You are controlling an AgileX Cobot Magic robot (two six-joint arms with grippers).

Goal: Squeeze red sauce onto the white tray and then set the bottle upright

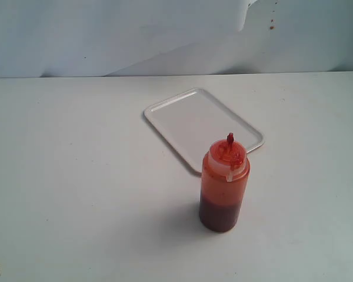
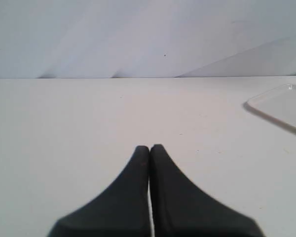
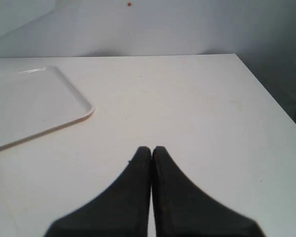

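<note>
The bottle (image 1: pixel 223 188) stands upright on the white table, its red cap and nozzle pointing up. Dark red sauce (image 1: pixel 219 215) fills its lower part. Just behind it lies the white tray (image 1: pixel 194 120), bare, with no drops showing on it. A corner of the tray (image 2: pixel 281 106) shows in the left wrist view, and more of the tray (image 3: pixel 24 106) in the right wrist view. My left gripper (image 2: pixel 149 147) is shut with nothing between its black fingers. My right gripper (image 3: pixel 151 148) is shut and empty too. Neither arm shows in the exterior view.
The table's right edge (image 3: pixel 271 94) drops off beside my right gripper. A pale backdrop (image 1: pixel 165 35) rises behind the table, with a small red speck (image 1: pixel 271 26) on it.
</note>
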